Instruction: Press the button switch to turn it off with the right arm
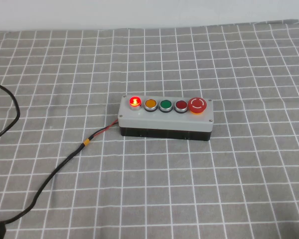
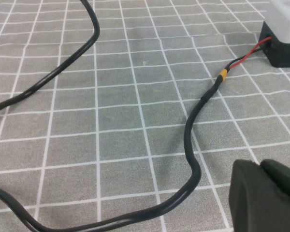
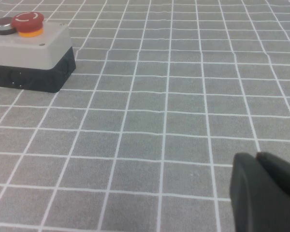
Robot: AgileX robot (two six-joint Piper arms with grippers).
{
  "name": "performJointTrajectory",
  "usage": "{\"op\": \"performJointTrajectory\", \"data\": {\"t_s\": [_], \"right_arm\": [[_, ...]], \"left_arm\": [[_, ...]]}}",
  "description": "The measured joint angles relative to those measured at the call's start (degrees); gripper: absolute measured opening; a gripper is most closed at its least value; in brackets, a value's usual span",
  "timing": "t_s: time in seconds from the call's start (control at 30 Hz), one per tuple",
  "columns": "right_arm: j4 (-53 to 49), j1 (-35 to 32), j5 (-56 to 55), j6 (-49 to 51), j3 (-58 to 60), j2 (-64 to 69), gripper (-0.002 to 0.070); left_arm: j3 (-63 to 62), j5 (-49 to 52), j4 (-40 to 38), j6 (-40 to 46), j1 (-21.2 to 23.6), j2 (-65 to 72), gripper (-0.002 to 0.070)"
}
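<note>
Now, the scene by its parts:

Button switch: sits near the middle of the grey checked cloth, long side running from 9 to 3 o'clock in the high view; light grey top on a black base.

Buttons: five in a row across the top. From the 9 o'clock end they are a red one that glows, an orange one, a green one, a dark red one, and a large red mushroom button at the 3 o'clock end.

Wire: a red-black wire leaves the box's 9 o'clock end and joins a thick black cable at a small yellow band; the cable runs off toward 7 o'clock.

Left gripper: only a dark black part shows in the left wrist view, low over the cloth, beside the cable and well apart from the box; whether its jaws are apart or together cannot be told.

Right gripper: a black part shows in the right wrist view, above bare cloth, well apart from the mushroom end of the box; jaw state cannot be told.
</note>
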Motion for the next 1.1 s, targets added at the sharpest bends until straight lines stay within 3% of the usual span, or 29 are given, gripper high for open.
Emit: {"op": "performJointTrajectory", "data": {"t_s": [0.87, 1.1], "right_arm": [[-0.10, 0.00, -0.80, 0.00, 0.00, 0.00, -0.0016], [-0.10, 0.00, -8.76, 0.00, 0.00, 0.00, -0.0016]], "left_arm": [[0.00, 0.00, 0.00, 0.00, 0.00, 0.00, -0.0003], [0.00, 0.00, 0.00, 0.00, 0.00, 0.00, -0.0003]]}}
